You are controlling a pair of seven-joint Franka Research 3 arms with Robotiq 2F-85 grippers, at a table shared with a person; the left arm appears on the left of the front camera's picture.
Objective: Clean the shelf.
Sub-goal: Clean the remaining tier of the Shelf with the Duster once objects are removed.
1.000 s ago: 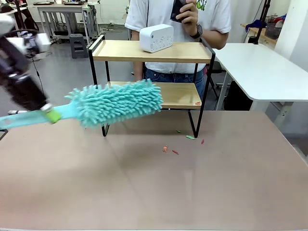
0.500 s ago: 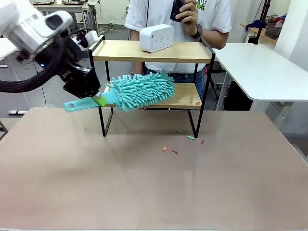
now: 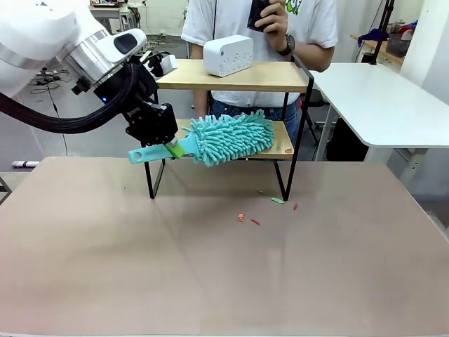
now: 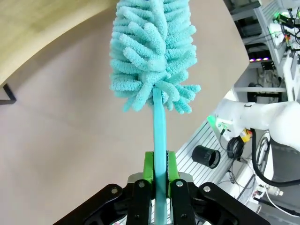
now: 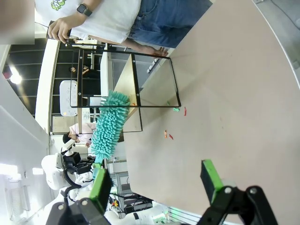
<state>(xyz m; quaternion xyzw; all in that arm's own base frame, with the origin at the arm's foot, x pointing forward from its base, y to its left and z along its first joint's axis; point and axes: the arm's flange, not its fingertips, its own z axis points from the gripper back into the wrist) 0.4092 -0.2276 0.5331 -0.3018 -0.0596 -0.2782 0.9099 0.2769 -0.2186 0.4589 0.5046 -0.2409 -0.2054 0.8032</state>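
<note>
The shelf (image 3: 289, 76) stands at the far side of the brown table, with two light wooden boards in a black frame. My left gripper (image 3: 172, 149) is shut on the handle of a teal fluffy duster (image 3: 232, 137), whose head lies over the lower board (image 3: 278, 142). In the left wrist view the green pads (image 4: 148, 165) clamp the duster's handle (image 4: 159, 123), and the fluffy head (image 4: 151, 49) points toward the wooden board (image 4: 33, 23). My right gripper (image 5: 155, 183) is open above the table, with the shelf (image 5: 132, 80) and duster (image 5: 108, 125) far off.
A white box-like device (image 3: 228, 55) sits on the top board. Small red and green scraps (image 3: 255, 221) lie on the table in front of the shelf, and one scrap (image 3: 288, 150) on the lower board's right end. A person (image 3: 259, 28) stands behind the shelf. A white table (image 3: 382, 98) is at right.
My left arm has swung right and toward the shelf, carrying the duster from the table's left side until its head lies over the lower board.
</note>
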